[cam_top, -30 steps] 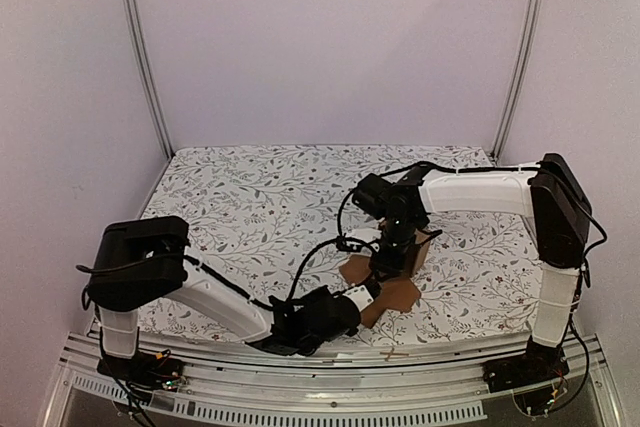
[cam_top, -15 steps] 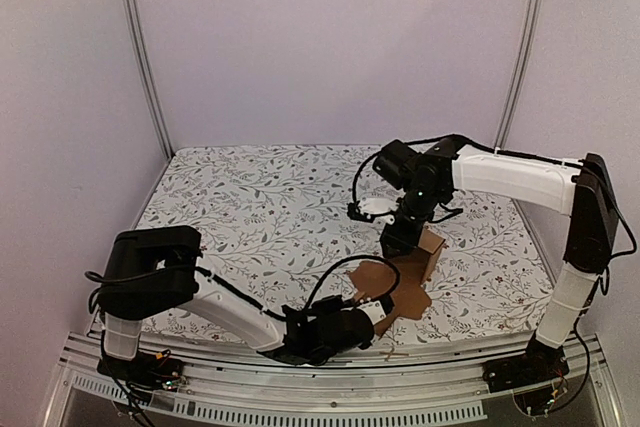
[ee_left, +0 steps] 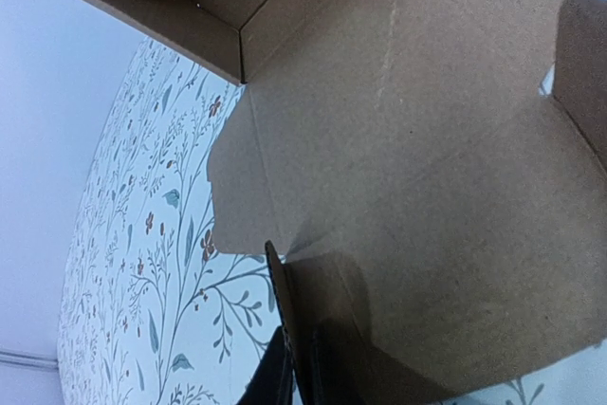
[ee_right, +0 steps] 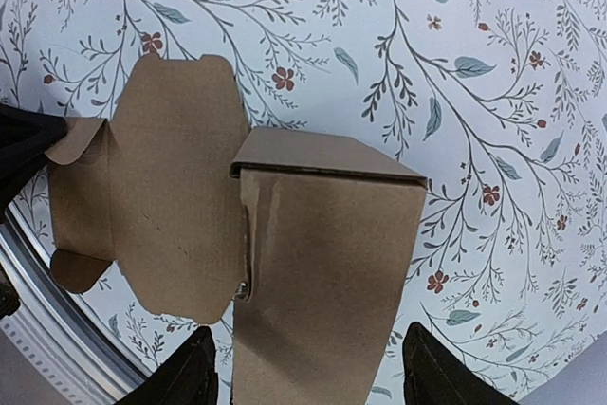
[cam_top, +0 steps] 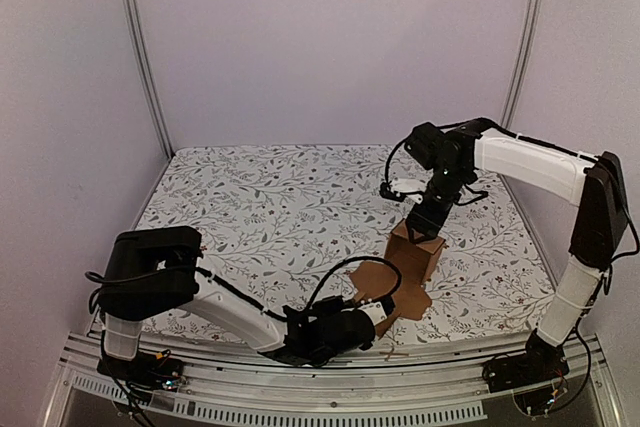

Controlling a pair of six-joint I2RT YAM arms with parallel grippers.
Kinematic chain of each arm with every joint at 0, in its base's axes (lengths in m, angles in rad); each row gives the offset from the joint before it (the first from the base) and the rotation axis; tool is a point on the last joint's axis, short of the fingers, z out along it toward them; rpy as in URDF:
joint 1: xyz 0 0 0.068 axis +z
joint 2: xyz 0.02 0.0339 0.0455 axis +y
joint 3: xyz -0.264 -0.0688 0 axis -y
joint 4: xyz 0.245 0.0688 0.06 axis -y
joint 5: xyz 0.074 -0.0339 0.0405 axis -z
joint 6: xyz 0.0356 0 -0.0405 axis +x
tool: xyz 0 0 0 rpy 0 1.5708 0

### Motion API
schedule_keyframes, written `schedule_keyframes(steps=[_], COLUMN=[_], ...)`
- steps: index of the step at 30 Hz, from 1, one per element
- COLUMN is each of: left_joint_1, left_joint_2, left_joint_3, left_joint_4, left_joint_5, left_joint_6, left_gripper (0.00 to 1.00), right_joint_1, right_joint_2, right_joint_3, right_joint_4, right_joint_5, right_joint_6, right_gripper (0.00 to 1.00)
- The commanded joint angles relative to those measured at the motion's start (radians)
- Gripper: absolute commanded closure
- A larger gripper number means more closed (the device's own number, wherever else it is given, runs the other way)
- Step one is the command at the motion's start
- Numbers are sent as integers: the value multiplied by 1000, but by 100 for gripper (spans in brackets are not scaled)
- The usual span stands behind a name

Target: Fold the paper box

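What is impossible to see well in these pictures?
- left gripper: left wrist view, fingers cut off by the bottom edge; top view, too small.
- right gripper: right wrist view, only fingertips show.
- paper box: left wrist view, folded part cut off by the top edge.

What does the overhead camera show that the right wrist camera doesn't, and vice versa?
Only overhead: the left arm and right arm whole, plus the pale walls. Only the right wrist: creases and rounded flap corners up close, and the right tool, its fingers open on either side of the upright part. Both: the brown paper box, part upright, part flat, on the flowered table.
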Motion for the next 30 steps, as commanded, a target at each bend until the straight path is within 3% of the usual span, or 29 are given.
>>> schedule_keyframes(steps=[1, 16, 30], left_joint_1=[-27, -27, -28], left_joint_2=[43, 30, 45], left_joint_3=[-14, -15, -7], left_joint_4=[-107, -116, -130], left_joint_5=[65, 60, 60], left_joint_6=[7, 10, -12], left_gripper=[92, 92, 93], right_joint_1=[-8, -36, -35], right_joint_2=[55, 107, 8], right_joint_3=[-15, -9, 16], right_joint_4=[-30, -84, -88], right_joint_5=[17, -44, 27], right_joint_6=[-5, 4, 13], right_gripper=[35, 32, 27])
